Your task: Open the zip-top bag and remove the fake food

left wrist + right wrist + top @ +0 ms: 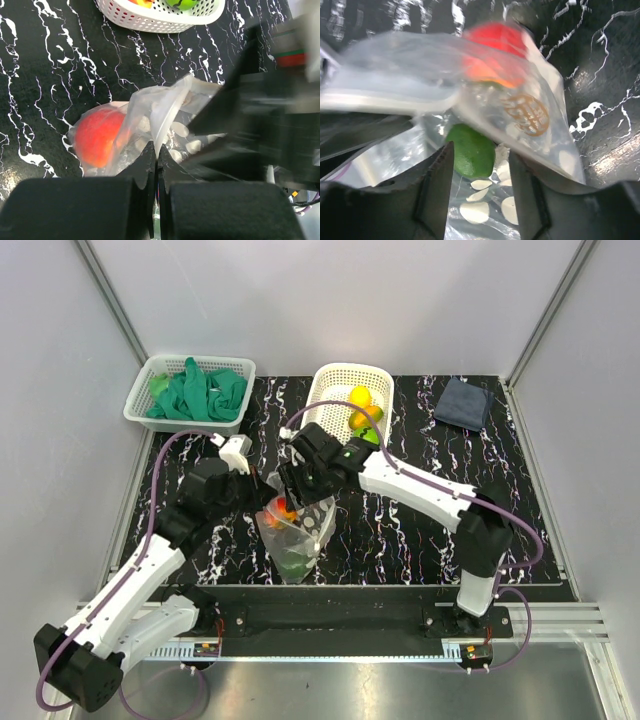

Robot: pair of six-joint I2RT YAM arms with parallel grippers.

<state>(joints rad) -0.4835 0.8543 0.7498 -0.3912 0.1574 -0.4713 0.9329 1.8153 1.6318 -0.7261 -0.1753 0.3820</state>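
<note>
Left gripper (156, 159) pinching zip-top bag (150, 107); right gripper (479, 167) parted

The left gripper (155, 162) and right gripper (480, 152) block the zip-top bag (298, 542) from behind; open table (420, 530) lies to its right.

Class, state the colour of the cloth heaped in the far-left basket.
The cloth is green; the top external view shows it best.
</note>
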